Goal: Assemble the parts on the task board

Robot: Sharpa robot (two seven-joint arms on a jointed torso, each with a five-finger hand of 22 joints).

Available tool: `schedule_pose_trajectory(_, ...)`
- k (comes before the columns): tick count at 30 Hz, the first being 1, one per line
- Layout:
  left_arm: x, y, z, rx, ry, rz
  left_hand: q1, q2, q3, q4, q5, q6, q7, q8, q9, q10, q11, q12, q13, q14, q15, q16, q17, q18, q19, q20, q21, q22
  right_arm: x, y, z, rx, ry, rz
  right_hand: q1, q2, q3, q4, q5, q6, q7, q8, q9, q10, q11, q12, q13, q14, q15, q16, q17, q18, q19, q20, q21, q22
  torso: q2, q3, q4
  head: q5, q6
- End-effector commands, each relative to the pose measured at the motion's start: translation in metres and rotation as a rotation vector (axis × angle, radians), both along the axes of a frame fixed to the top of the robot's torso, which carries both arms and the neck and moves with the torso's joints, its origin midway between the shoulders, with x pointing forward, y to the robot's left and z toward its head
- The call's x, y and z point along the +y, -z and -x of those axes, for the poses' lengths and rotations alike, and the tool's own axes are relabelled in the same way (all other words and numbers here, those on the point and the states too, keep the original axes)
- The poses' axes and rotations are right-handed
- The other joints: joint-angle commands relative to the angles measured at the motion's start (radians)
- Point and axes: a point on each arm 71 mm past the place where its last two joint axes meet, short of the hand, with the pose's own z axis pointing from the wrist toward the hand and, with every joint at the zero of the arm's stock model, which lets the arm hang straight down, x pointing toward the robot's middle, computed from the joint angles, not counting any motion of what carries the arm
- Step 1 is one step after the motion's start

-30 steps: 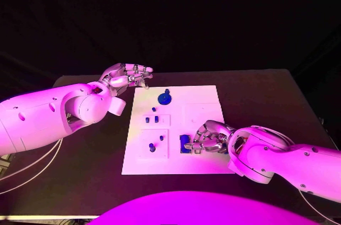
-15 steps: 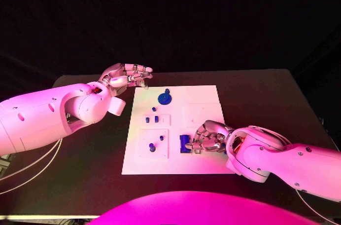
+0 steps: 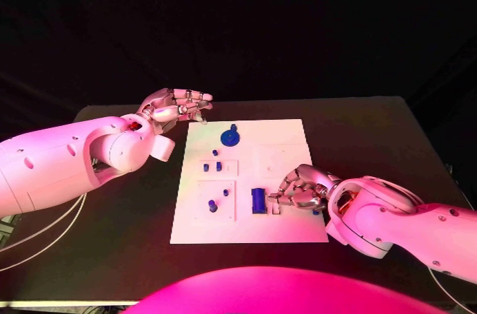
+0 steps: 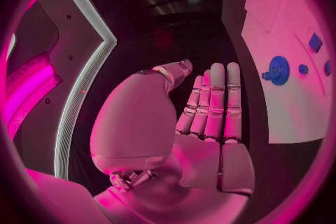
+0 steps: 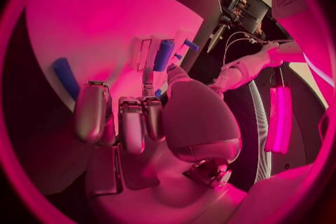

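Head view puts the task board [image 3: 288,228] mid-worktop. I keep my left hand [image 3: 177,107] parked off its far left corner, fingers loosely apart and holding nothing, out of the way. My right hand [image 3: 301,189], fingers curled and holding nothing, has backed off the long blue part [image 3: 258,200] near the board's near edge, uncovering it.

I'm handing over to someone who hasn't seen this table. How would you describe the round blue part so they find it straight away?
Start at the white task board in the middle of the black table. Go to its far edge, near the left hand. The round blue part lies there, a disc with a small knob, far broader than the small blue pieces nearer the robot.
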Motion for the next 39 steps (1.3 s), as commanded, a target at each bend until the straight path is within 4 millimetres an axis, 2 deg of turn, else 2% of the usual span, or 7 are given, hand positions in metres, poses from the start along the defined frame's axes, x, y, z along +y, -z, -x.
schedule_pose_trajectory(1,0.000,-0.001,0.000,-0.009,0.008,0.007,-0.004,0.003,0.001,0.003,0.006,-0.005,0.017,0.006,-0.002,-0.008,-0.001,0.003,-0.002,-0.005,0.000,0.006,0.001,0.013,0.004,0.002,-0.003,-0.001,-0.014,-0.011,-0.006,-0.028,0.085,-0.038,0.000,-0.015,0.003,0.001,-0.003,-0.013,0.006,-0.015,-0.006,0.058,0.012,-0.004,0.200,0.096,0.008,-0.002,0.216,-0.015,0.024,0.013,-0.009,0.179,-0.001,-0.0007,-0.0020,-0.017,0.005)
schedule_pose_trajectory(6,0.002,-0.001,0.000,-0.010,0.004,0.006,-0.005,0.001,0.001,0.004,0.006,-0.006,0.017,0.006,-0.002,-0.008,-0.001,0.004,-0.002,-0.005,0.001,0.006,0.001,0.013,0.004,0.002,-0.004,-0.002,-0.040,-0.020,-0.012,-0.036,0.132,0.006,0.003,-0.019,0.002,-0.001,-0.018,-0.027,0.015,-0.035,-0.013,0.058,0.020,-0.004,0.200,0.096,0.015,-0.002,0.217,-0.015,0.024,0.019,-0.008,0.179,-0.004,-0.0025,-0.0047,-0.029,0.011)
schedule_pose_trajectory(8,0.003,-0.001,0.000,-0.010,0.001,0.005,-0.005,0.001,0.000,0.004,0.006,-0.006,0.017,0.006,-0.002,-0.008,-0.001,0.004,-0.002,-0.005,0.001,0.006,0.000,0.013,0.004,0.002,-0.004,-0.002,-0.048,-0.023,-0.013,-0.057,0.126,0.037,0.008,-0.056,-0.017,-0.001,-0.028,-0.031,0.021,-0.046,-0.016,0.056,0.025,-0.007,0.198,0.096,0.020,-0.003,0.215,-0.014,0.023,0.025,-0.012,0.178,-0.005,-0.0029,-0.0076,-0.032,0.012)
schedule_pose_trajectory(12,0.004,-0.001,-0.001,-0.011,-0.002,0.004,-0.005,0.001,0.000,0.004,0.006,-0.006,0.017,0.006,-0.002,-0.008,-0.001,0.004,-0.002,-0.005,0.001,0.006,0.000,0.013,0.004,0.002,-0.004,-0.002,-0.062,-0.023,-0.012,-0.079,0.115,0.094,0.031,-0.091,-0.041,0.002,-0.089,-0.028,0.024,-0.055,-0.015,0.050,0.028,-0.015,0.193,0.094,0.024,-0.005,0.210,-0.012,0.020,0.030,-0.021,0.176,-0.008,-0.0013,-0.0119,-0.038,0.012)
schedule_pose_trajectory(20,0.004,0.000,0.000,-0.009,0.001,0.003,-0.005,0.000,0.001,0.004,0.006,-0.006,0.017,0.006,-0.002,-0.008,-0.001,0.004,-0.002,-0.005,0.001,0.007,0.000,0.013,0.005,0.002,-0.005,-0.002,-0.078,-0.009,-0.004,-0.085,0.091,0.185,0.141,-0.073,-0.013,-0.003,-0.125,-0.004,0.019,-0.064,-0.012,0.049,0.024,-0.019,0.191,0.094,0.021,-0.005,0.210,-0.013,0.021,0.029,-0.013,0.178,-0.012,-0.0013,-0.0155,-0.061,0.015)
schedule_pose_trajectory(22,0.004,0.001,0.000,-0.008,0.000,0.002,-0.005,0.000,0.001,0.004,0.006,-0.006,0.017,0.006,-0.002,-0.008,-0.001,0.004,-0.002,-0.005,0.001,0.007,0.000,0.013,0.005,0.002,-0.005,-0.002,-0.079,-0.004,-0.001,-0.073,0.088,0.197,0.170,-0.070,0.017,0.000,-0.186,0.006,0.018,-0.071,-0.015,0.049,0.023,-0.021,0.190,0.094,0.020,-0.005,0.210,-0.013,0.021,0.028,-0.013,0.178,-0.012,-0.0008,-0.0152,-0.059,0.017)
schedule_pose_trajectory(39,0.007,0.002,0.000,-0.001,-0.002,-0.011,-0.004,0.001,0.002,0.004,0.006,-0.006,0.017,0.007,-0.002,-0.009,-0.001,0.006,-0.002,-0.006,0.000,0.007,0.000,0.013,0.006,0.002,-0.006,-0.002,-0.069,0.014,0.002,-0.030,0.066,0.205,0.128,-0.077,0.063,0.001,-0.218,0.054,0.002,-0.059,-0.009,0.050,0.011,-0.021,0.191,0.095,0.011,-0.004,0.213,-0.014,0.024,0.022,-0.006,0.180,-0.010,-0.0024,-0.0137,-0.051,0.015)
